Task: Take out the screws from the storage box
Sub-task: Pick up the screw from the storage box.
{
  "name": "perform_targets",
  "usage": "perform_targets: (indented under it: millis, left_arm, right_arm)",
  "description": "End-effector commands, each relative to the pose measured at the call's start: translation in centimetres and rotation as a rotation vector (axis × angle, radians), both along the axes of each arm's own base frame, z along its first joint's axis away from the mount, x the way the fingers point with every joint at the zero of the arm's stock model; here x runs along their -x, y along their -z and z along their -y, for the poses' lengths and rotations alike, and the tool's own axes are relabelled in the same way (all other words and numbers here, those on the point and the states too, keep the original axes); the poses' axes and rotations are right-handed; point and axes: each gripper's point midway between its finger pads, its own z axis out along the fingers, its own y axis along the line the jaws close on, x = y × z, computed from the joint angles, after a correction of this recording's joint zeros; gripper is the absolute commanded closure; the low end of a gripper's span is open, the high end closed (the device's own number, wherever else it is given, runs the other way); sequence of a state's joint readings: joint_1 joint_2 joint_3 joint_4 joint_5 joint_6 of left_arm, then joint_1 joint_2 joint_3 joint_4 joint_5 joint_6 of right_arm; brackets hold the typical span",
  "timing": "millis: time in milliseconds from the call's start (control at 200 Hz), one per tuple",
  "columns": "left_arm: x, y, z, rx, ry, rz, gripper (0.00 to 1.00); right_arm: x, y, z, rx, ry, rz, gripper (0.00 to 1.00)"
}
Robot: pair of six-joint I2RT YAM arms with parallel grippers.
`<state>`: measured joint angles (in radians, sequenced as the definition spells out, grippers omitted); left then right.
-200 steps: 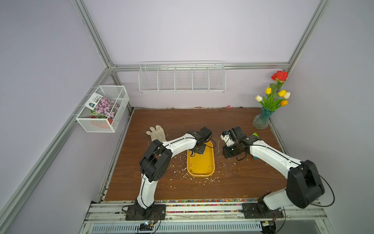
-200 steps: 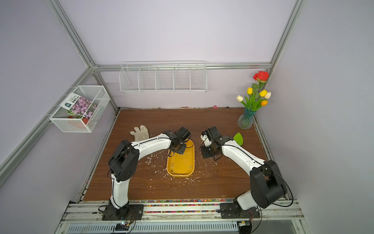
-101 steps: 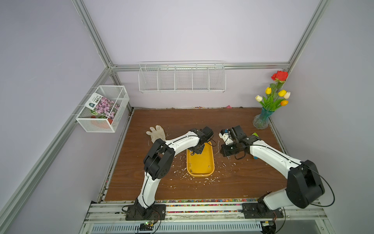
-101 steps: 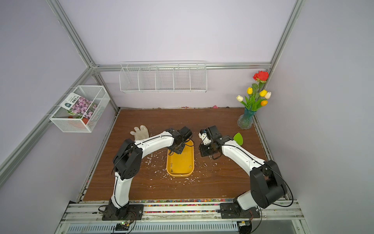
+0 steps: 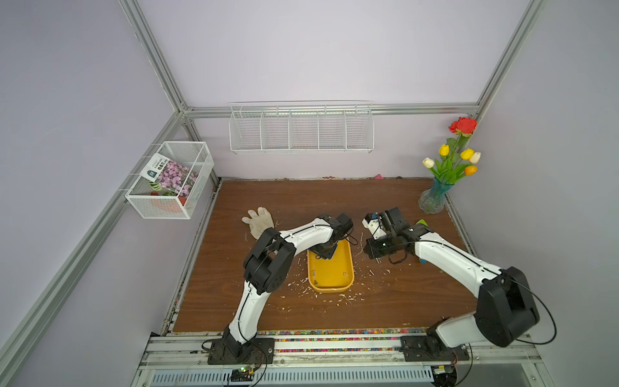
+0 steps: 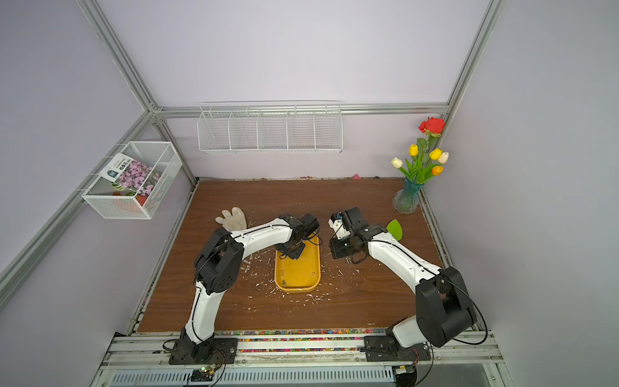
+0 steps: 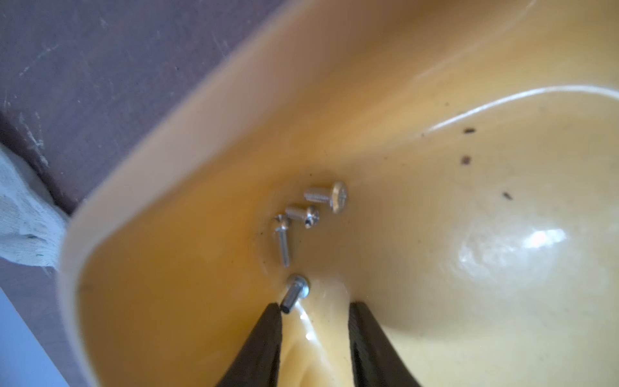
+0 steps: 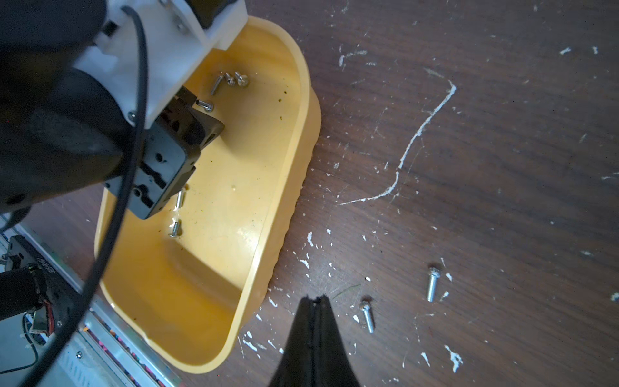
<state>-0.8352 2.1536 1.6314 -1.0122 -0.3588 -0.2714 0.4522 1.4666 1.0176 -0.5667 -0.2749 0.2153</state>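
Start at your left arm. The left gripper (image 7: 315,308) is down inside the storage box (image 7: 201,174), at the box's end nearer the back wall in both top views. The glove (image 5: 258,219) lies on the table apart from it, farther left. The jaws stand partly apart with nothing between them.

The nearest screw (image 7: 294,293) lies on the box floor just past the fingertips, but it is not centred in the gap. Its shank end appears to touch the tip of one finger (image 7: 266,335), and its head points away from the jaws. Its long axis runs close to the line the fingers point along, only slightly slanted. I judge that closing across the shank suits it, but only once you shift the gripper sideways toward that finger and ease a little forward. Three more screws (image 7: 303,216) huddle just beyond, by the box's corner wall. Two further screws (image 8: 177,212) lie farther along the floor.

Moving right, the right gripper (image 8: 315,303) hovers over the table (image 8: 469,134) just outside the box's long wall, with its jaws pressed together and empty. Two screws (image 8: 432,284) lie on the wood beside it, among white flakes (image 8: 422,129). Your left arm is plainly the nearer one to the screws in the box.
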Motion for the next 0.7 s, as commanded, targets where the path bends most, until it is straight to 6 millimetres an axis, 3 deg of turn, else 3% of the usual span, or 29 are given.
perform_targets:
  millis: [0, 495, 695]
  left_arm:
    - [0.2, 0.6, 0.1, -0.023, 0.014, -0.026, 0.64]
    - [1.3, 1.9, -0.1, -0.027, 0.011, -0.082, 0.74]
    - [1.4, 1.9, 0.2, -0.012, 0.016, -0.09, 0.82]
  right_arm:
    - [0.1, -1.1, -0.4, -0.02, -0.03, 0.033, 0.96]
    - [0.3, -0.9, -0.1, -0.002, -0.04, 0.034, 0.95]
    - [0.3, -0.8, 0.0, 0.004, -0.038, 0.037, 0.95]
